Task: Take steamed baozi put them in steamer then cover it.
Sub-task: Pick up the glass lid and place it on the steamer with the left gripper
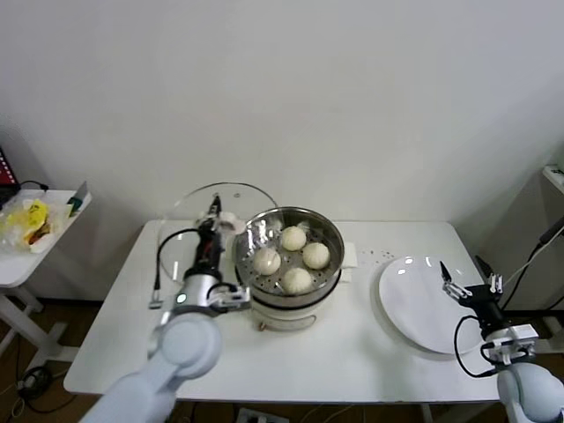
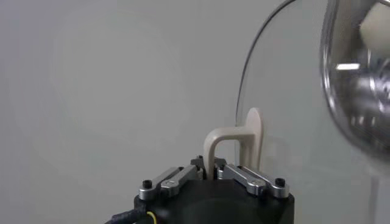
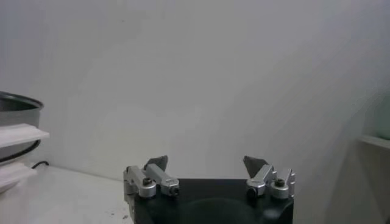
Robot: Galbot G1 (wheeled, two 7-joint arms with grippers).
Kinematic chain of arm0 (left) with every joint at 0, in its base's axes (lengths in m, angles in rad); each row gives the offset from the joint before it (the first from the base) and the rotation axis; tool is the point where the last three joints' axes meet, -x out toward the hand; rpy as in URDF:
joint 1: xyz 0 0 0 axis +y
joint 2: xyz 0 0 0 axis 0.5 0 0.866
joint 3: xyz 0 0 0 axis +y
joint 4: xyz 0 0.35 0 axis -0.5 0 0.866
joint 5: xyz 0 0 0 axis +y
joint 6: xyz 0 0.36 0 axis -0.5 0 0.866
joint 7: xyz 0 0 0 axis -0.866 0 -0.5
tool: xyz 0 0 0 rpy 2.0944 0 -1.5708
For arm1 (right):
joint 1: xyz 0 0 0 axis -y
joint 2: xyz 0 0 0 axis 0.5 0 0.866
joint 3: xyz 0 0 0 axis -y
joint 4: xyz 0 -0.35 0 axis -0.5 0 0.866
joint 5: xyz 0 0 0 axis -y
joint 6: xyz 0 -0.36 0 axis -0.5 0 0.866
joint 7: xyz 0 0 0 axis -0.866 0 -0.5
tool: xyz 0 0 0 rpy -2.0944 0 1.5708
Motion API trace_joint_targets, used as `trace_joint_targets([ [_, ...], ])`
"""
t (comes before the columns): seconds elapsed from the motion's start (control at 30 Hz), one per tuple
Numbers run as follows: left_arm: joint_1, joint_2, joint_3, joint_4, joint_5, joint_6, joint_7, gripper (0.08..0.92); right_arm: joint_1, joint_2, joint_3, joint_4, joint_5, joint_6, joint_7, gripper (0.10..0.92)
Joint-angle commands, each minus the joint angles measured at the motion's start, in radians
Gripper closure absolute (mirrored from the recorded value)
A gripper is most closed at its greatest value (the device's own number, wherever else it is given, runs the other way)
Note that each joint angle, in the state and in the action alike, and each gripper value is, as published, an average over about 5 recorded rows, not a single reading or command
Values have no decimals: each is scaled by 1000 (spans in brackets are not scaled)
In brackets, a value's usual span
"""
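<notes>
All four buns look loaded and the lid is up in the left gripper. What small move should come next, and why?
Probably swing the left gripper, shut on the cover by its handle, rightward over the steamer. All four baozi already sit inside, and the pot is uncovered.

1. White table (image 1: 370,348): rectangular top standing against the wall, bearing the other items on it.
2. White plate (image 1: 414,304): round and flat, lying on the right part of the table, near its right edge.
3. Side table (image 1: 26,256): a smaller white table at the far left, standing apart from the main table, its legs showing below.
4. Yellow bag (image 1: 28,222): crumpled yellow packaging lying on the side table; its contents cannot be told.
5. Wall (image 1: 352,97): plain and pale, filling the background behind both tables.
6. Black cable (image 1: 35,186): a thin lead running onto the side table from the left edge.
</notes>
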Motion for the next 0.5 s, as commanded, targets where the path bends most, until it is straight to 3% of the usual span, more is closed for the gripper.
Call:
trace_joint_targets([
  [0.03, -155, -372, 176, 219, 168, 57, 116, 846, 3, 9, 7, -9, -12, 2, 4, 203],
  [0.2, -162, -444, 191, 307, 211, 57, 126, 846, -6, 7, 25, -7, -11, 4, 4, 203],
  [0.5, -143, -446, 171, 372, 259, 57, 179, 846, -28, 9, 56, -10, -9, 13, -3, 203],
])
